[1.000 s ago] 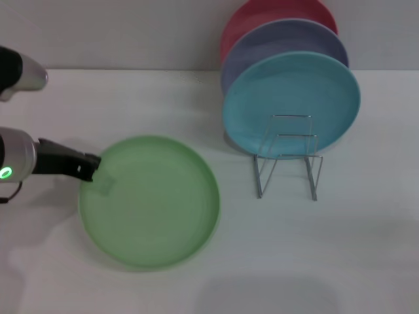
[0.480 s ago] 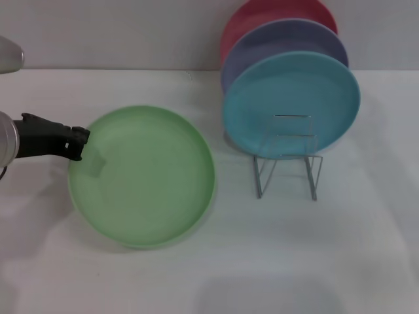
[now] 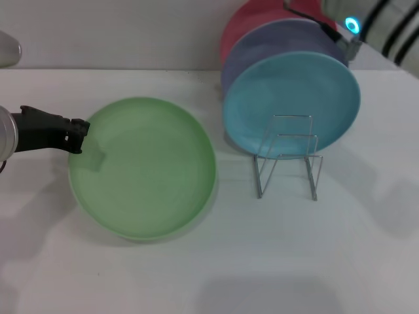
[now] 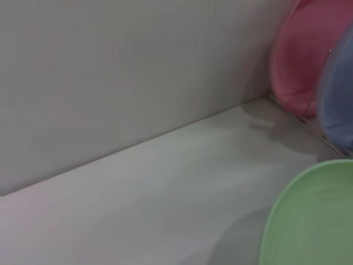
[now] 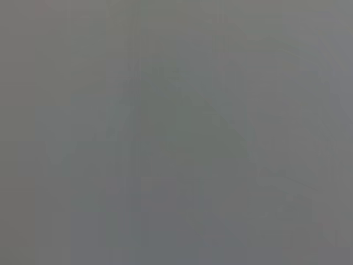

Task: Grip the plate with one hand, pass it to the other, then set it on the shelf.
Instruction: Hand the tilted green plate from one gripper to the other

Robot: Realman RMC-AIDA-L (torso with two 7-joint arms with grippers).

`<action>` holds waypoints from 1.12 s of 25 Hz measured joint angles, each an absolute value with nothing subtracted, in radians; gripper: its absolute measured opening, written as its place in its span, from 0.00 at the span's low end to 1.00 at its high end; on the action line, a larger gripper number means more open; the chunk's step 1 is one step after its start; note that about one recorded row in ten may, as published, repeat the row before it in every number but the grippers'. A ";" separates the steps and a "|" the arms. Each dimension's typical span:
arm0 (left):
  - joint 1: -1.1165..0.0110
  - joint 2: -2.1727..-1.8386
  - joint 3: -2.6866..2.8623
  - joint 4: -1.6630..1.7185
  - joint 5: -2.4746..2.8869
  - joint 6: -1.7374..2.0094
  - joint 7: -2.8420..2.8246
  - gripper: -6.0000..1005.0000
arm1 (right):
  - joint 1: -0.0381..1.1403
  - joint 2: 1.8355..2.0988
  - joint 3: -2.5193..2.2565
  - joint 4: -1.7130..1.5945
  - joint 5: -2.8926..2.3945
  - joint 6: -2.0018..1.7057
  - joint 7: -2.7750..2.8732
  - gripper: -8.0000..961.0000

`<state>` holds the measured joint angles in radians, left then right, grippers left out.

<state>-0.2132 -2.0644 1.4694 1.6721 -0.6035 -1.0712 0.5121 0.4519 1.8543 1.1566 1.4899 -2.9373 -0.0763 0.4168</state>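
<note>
Left of the rack, the green plate hangs tilted just above the surface, its shadow showing beneath its near edge. The left end effector is clenched on the plate's rim at the side farthest from the rack, with one finger showing faintly through the plate. The arm reaches in slanting down from that far side, so the whole plate lies between the end effector and the rack. In the left wrist view the plate's rim curves in at one corner. The right arm shows only as a white link with a cyan light, well above and behind the rack, over the blue plate, lavender plate and red plate that lean against the wall behind the rack; its end effector is out of view, so I cannot tell its state. The plate's free edge, the one toward the rack, faces the side the right arm comes from. That edge seems the natural place for the handover grip, and the right arm is the nearer one to the rack.
</note>
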 joint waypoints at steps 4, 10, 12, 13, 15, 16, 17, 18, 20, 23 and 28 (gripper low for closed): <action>-0.219 -2.063 1.469 1.673 -0.604 -1.069 0.517 0.03 | 0.480 1.855 1.201 1.651 -2.887 0.327 0.355 0.87; -0.231 -2.063 1.469 1.680 -0.604 -1.068 0.522 0.03 | 0.529 1.946 1.427 1.694 -2.508 0.743 -0.057 0.87; -0.236 -2.063 1.469 1.681 -0.604 -1.068 0.527 0.03 | 0.546 2.010 1.547 1.677 -2.391 0.882 -0.209 0.87; -0.239 -2.063 1.469 1.681 -0.604 -1.067 0.529 0.03 | 0.557 2.041 1.602 1.670 -2.357 0.951 -0.267 0.87; -0.244 -2.064 1.469 1.682 -0.605 -1.067 0.533 0.03 | 0.584 2.069 1.661 1.651 -2.354 1.039 -0.315 0.87; -0.247 -2.064 1.469 1.683 -0.605 -1.067 0.533 0.03 | 0.599 2.073 1.676 1.638 -2.369 1.072 -0.322 0.87; -0.248 -2.064 1.469 1.683 -0.606 -1.067 0.533 0.03 | 0.614 2.071 1.679 1.621 -2.379 1.091 -0.323 0.87; -0.250 -2.064 1.469 1.685 -0.607 -1.067 0.534 0.03 | 0.627 2.069 1.681 1.606 -2.387 1.104 -0.325 0.87; -0.252 -2.065 1.469 1.686 -0.607 -1.068 0.534 0.03 | 0.652 2.066 1.684 1.574 -2.406 1.121 -0.329 0.87; -0.253 -2.065 1.469 1.687 -0.607 -1.068 0.534 0.03 | 0.699 2.060 1.686 1.518 -2.450 1.153 -0.331 0.86; -0.255 -2.065 1.467 1.697 -0.608 -1.071 0.534 0.03 | 0.790 2.054 1.695 1.393 -2.476 1.191 -0.349 0.86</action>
<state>-0.2548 -2.0648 1.4671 1.6968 -0.6084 -1.0706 0.5337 0.7902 2.0537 1.6947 1.3931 -2.4762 1.1910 -0.3487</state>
